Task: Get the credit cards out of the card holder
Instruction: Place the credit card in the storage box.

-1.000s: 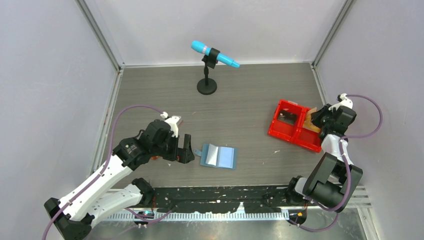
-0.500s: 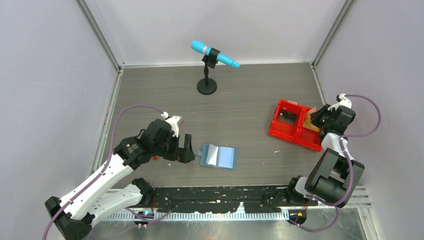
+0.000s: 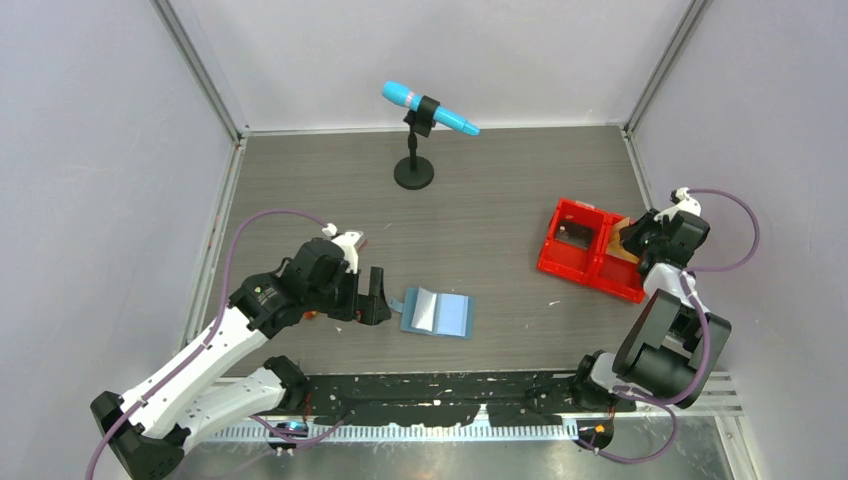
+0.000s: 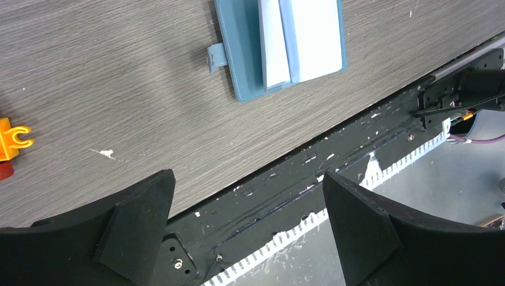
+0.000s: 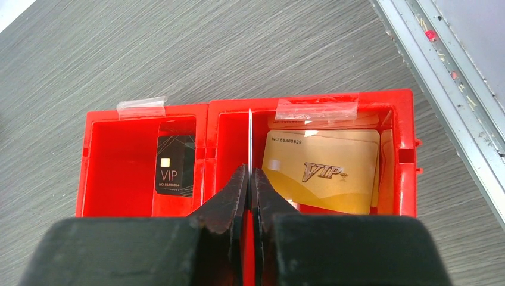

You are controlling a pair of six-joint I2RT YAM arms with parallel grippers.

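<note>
Little has moved since the earlier frame: the right arm's elbow link has drifted slightly, while its wrist stays over the red bin and the left arm and card holder lie as they did.

Right gripper: jaws closed on a held card, which is seen edge-on and stands upright out of the fingertips. Directly beyond the tips is the bin compartment holding a gold card, with the dividing wall close on one side. A black card lies in the other compartment.

Left gripper: jaws fully spread, holding nothing. The card holder lies just ahead of the fingers, apart from them, opened flat on the table with its pale inner pockets up. A small orange object sits off to one side.

Assessment: extraction appears well advanced. At least two cards are already in the bin and one more is in the grip, not yet released. No card shows in the open pockets, though whether one is tucked inside cannot be told.
</note>
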